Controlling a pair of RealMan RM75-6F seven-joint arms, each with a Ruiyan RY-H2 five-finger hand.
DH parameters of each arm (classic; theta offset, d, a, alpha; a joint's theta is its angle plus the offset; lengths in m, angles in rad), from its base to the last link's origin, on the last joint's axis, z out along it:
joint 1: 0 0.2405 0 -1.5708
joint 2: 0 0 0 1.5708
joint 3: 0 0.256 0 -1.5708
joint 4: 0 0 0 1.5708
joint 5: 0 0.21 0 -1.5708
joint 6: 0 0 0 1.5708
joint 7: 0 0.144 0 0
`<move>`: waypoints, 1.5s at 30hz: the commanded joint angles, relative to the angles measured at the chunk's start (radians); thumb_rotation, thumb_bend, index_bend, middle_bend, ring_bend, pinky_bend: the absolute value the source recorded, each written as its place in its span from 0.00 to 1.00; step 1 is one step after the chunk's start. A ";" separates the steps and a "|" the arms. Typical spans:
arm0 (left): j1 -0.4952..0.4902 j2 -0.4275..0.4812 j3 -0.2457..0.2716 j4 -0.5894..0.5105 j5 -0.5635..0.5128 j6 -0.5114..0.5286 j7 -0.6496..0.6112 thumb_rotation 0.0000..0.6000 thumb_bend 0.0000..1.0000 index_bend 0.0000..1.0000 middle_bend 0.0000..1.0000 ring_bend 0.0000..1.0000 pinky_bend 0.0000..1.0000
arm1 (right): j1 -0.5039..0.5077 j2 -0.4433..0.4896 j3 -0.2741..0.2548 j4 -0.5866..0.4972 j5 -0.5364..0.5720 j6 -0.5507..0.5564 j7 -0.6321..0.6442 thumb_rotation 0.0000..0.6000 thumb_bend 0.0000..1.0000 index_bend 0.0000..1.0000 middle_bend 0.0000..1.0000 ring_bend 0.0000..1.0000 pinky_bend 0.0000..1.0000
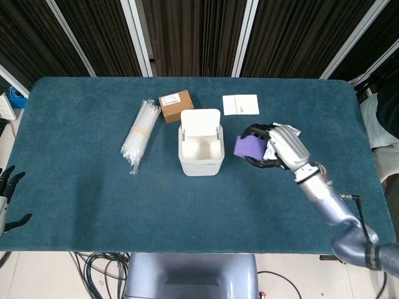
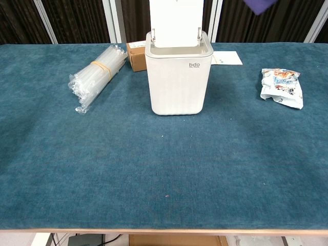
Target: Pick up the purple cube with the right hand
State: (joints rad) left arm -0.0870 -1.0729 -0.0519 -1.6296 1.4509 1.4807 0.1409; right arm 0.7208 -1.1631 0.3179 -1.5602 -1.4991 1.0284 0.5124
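Note:
My right hand (image 1: 278, 148) holds the purple cube (image 1: 248, 147) in the air, just right of the white bin (image 1: 201, 152), its fingers wrapped around the cube. In the chest view only the cube's lower corner (image 2: 260, 6) shows at the top edge, right of the bin's raised lid (image 2: 174, 18); the hand itself is out of that frame. My left hand (image 1: 7, 194) hangs off the table's left edge with fingers apart and nothing in it.
A bundle of clear straws (image 1: 139, 132) lies left of the bin, a brown box (image 1: 175, 105) behind it, a white card (image 1: 240, 104) at the back. A snack packet (image 2: 280, 87) lies on the right. The table is covered in teal cloth (image 1: 93, 187).

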 commanded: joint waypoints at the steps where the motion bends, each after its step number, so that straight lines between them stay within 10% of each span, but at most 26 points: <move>1: 0.001 0.001 0.000 0.000 0.001 0.001 -0.003 1.00 0.06 0.20 0.13 0.00 0.00 | 0.105 -0.055 0.042 0.038 0.091 -0.130 -0.100 1.00 0.45 0.58 0.58 0.58 0.50; 11: -0.003 -0.001 -0.002 0.002 -0.001 -0.005 -0.008 1.00 0.06 0.20 0.13 0.00 0.00 | 0.250 -0.137 0.059 0.069 0.214 -0.275 -0.259 1.00 0.41 0.56 0.54 0.55 0.50; 21: 0.003 0.007 -0.003 -0.001 -0.006 0.001 -0.018 1.00 0.06 0.20 0.13 0.00 0.00 | 0.325 -0.087 0.012 0.058 0.351 -0.478 -0.361 1.00 0.04 0.02 0.03 0.08 0.33; 30: 0.004 0.010 -0.005 -0.009 -0.015 0.000 -0.006 1.00 0.06 0.20 0.13 0.00 0.00 | 0.335 -0.060 0.007 0.028 0.474 -0.433 -0.436 1.00 0.00 0.00 0.00 0.06 0.29; 40: 0.004 0.015 -0.003 -0.012 -0.009 -0.001 -0.014 1.00 0.07 0.20 0.13 0.00 0.00 | -0.022 0.333 -0.107 -0.298 0.267 -0.188 -0.308 1.00 0.03 0.01 0.09 0.12 0.26; 45: 0.006 0.014 -0.004 -0.012 -0.008 0.007 -0.008 1.00 0.07 0.20 0.13 0.00 0.00 | -0.248 0.386 -0.233 -0.230 0.095 0.021 -0.233 1.00 0.06 0.01 0.09 0.12 0.26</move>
State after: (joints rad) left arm -0.0809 -1.0588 -0.0556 -1.6422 1.4431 1.4867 0.1321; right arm 0.6237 -0.8409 0.1847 -1.8060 -1.2731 0.8896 0.2115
